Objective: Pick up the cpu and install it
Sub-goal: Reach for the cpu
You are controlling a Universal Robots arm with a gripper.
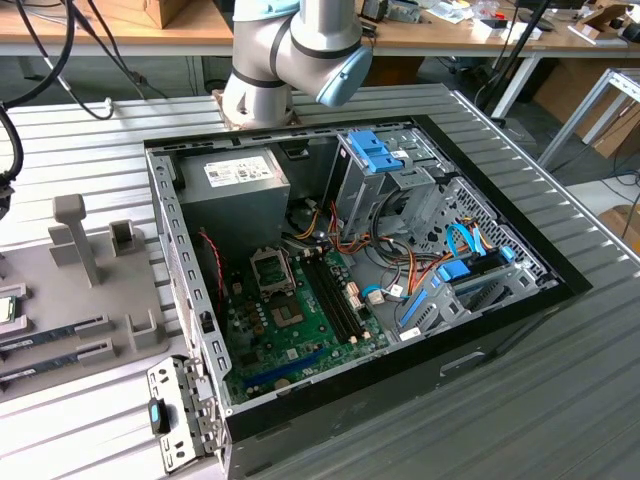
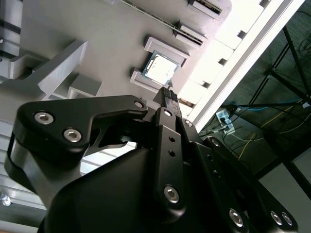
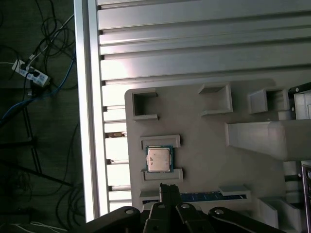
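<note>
The cpu (image 3: 158,158) is a small silver square with a thin green rim. It lies flat between two low grey brackets on the grey holder tray (image 3: 204,141), and it also shows in the second wrist view (image 2: 159,68). In the exterior view the cpu (image 1: 6,310) sits at the far left edge. My gripper (image 3: 167,187) hangs above the tray, a short way off the cpu and not touching it. Its black fingertips (image 2: 168,93) are pressed together with nothing between them. The empty cpu socket (image 1: 272,270) sits on the green motherboard (image 1: 300,325) inside the open computer case.
The case (image 1: 500,300) holds a power supply (image 1: 235,175), blue drive brackets and cables. Memory sticks (image 1: 50,332) lie in tray slots near the cpu, one of them (image 3: 204,196) close to my fingers. Grey posts (image 1: 75,235) stand on the tray. The ribbed table's edge (image 3: 90,121) is close to the tray.
</note>
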